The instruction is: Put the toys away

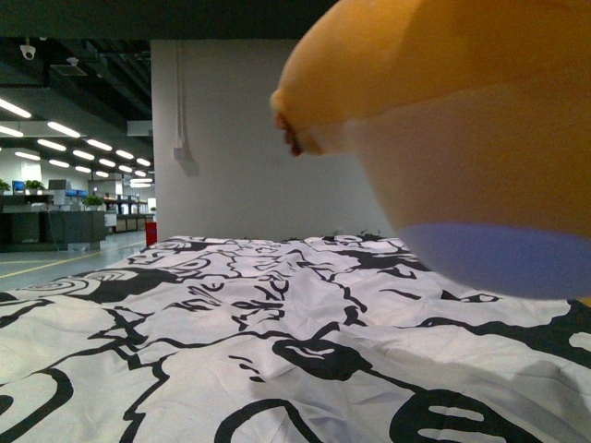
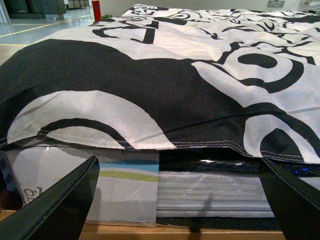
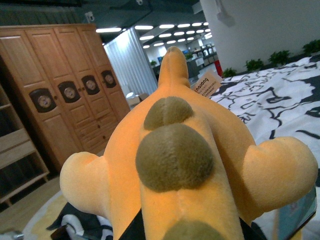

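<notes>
Plush toy (image 3: 175, 155): soft orange-yellow pile, stubby rounded limbs, row of olive-brown spots down its back. Right hand (image 3: 187, 234) is clamped on it, with only dark finger edges peeking out beneath. Toy is held in the air, clear of the cover (image 1: 277, 351). Front view gives it only as a blurred orange bulk close to the lens, upper right; the spots show from the right wrist alone. Left hand (image 2: 175, 210): fingers (image 2: 60, 205) spread wide, nothing between them, low at the cover's stitched hem. Packaging (image 2: 125, 185) under the hem shows in that view only. Cover is black-and-white cloth, wrinkled, running broad back to a grey wall (image 1: 231, 138). Wooden wardrobe (image 3: 65, 95) stands off to the side
</notes>
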Available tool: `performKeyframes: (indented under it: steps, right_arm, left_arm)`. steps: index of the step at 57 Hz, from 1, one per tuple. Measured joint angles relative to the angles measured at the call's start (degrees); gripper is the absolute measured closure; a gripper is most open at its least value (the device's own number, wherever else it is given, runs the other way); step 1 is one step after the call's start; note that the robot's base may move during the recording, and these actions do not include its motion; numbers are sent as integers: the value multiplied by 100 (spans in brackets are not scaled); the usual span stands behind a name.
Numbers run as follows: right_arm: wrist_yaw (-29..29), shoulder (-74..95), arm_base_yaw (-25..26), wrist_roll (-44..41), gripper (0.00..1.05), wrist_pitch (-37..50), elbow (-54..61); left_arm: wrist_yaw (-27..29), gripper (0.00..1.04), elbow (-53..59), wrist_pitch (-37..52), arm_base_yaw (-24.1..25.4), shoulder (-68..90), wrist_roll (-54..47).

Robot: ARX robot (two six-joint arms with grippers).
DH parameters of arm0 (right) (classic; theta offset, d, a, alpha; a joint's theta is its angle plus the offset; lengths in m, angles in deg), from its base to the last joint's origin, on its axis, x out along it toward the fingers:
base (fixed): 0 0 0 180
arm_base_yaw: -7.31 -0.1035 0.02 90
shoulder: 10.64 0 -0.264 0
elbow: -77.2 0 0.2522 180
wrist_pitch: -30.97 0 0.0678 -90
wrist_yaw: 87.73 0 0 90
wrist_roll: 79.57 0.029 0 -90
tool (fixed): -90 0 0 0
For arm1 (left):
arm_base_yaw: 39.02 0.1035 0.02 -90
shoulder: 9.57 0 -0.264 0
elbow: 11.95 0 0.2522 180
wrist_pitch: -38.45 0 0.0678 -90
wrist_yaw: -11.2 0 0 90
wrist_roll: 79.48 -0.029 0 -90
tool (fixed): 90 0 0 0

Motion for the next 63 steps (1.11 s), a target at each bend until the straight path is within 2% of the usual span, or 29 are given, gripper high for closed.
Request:
performKeyframes:
  steps: [10,24,25,29,32,35,45,56,59,63]
  right_arm:
    - [-269,-26,-55,-225,97,-212,0]
    - [-247,-31,-61,-258,97,-212,0]
    - [-424,-26,-122,-367,97,-293,-13]
    - [-2133,-133,-675,-1049,97,-1419,-232]
    - [-3235,-372,-691,-1694,97,-2022,-2]
    - [-3582,-597,-417,-2109,97,-2039,387]
    - [-2909,-1152,254,-2422,97,-1759,1099]
    - [-2441,-1528,728,-2490,97,-1572,1602]
    - [-1742,-1676,1285,-2505,97,-1537,1770]
    - [-1635,-1784,1569,-2505,97,-1482,1908]
  left_arm:
    - [0,6,0,0,0,0,0]
    - [0,6,0,0,0,0,0]
    - [0,6,0,0,0,0,2]
    - [0,6,0,0,0,0,0]
    - [0,6,0,0,0,0,0]
    - [0,6,0,0,0,0,2]
    - [0,6,0,0,0,0,0]
    - [0,6,0,0,0,0,0]
    - [-2,6,0,0,0,0,0]
    - [0,6,0,0,0,0,0]
